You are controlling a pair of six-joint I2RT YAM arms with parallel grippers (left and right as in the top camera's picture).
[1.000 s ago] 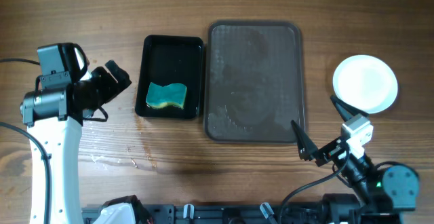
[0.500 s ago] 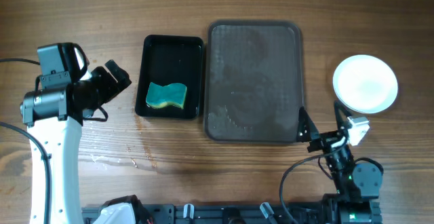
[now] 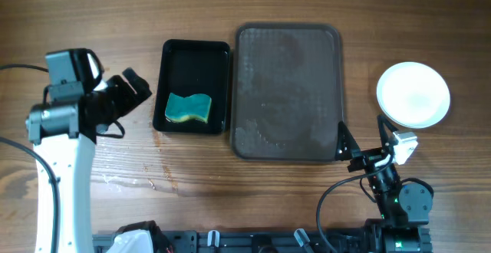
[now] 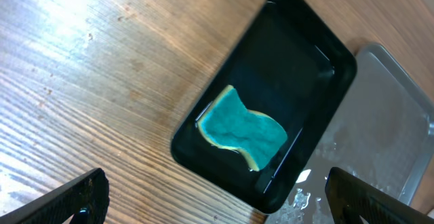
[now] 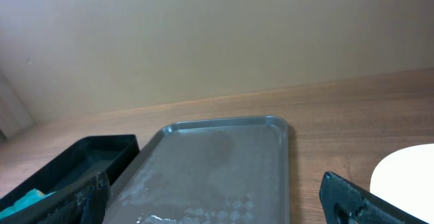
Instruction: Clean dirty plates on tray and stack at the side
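Note:
The large brown tray (image 3: 288,23) lies at the table's centre, bare and wet with streaks; it also shows in the right wrist view (image 5: 217,163) and the left wrist view (image 4: 390,129). The white plates (image 3: 413,93) sit as one round pile on the table right of the tray, with no blue smear visible; their edge shows in the right wrist view (image 5: 407,176). My right gripper (image 3: 362,142) is open and empty by the tray's near right corner (image 5: 210,210). My left gripper (image 3: 129,90) is open and empty, left of the black tray (image 4: 217,210).
A smaller glossy black tray (image 3: 196,54) stands left of the brown tray and holds a teal sponge (image 3: 188,109), also seen in the left wrist view (image 4: 243,130). Water drops lie on the wood near the front left (image 3: 146,178).
My right arm has come down, its gripper now beside the tray's near right corner. The left arm has barely shifted.

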